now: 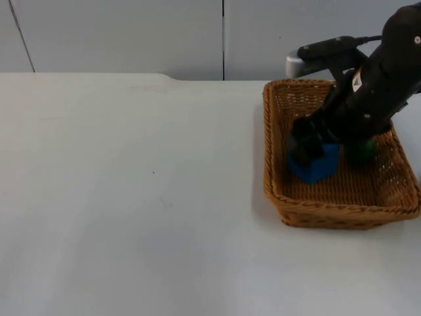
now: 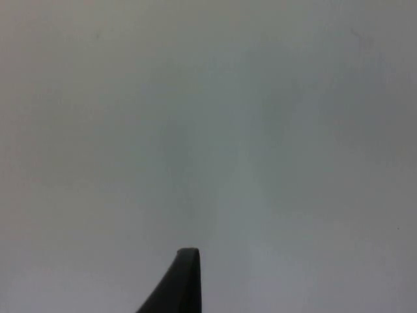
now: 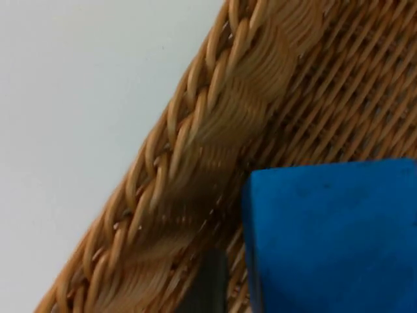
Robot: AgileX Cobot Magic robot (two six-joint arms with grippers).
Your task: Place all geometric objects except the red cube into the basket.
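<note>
We see the right gripper (image 1: pixel 308 149) reaching down into the wicker basket (image 1: pixel 273 191) at the right side of the white table (image 1: pixel 131 197), right at a blue block (image 1: pixel 317 164) on the basket floor near its left wall (image 3: pixel 195 169); its fingers are apart, though we cannot tell whether they are opening. A dark green object (image 1: pixel 360 151) lies in the basket just behind the arm. The left arm waits, its fingertip (image 2: pixel 179 283) over bare table, and its grip cannot be judged.

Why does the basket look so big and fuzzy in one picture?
In the right wrist view the basket rim and blue block sit very near the camera, so they look soft; in the top view the basket casts a faint shadow on the table.
</note>
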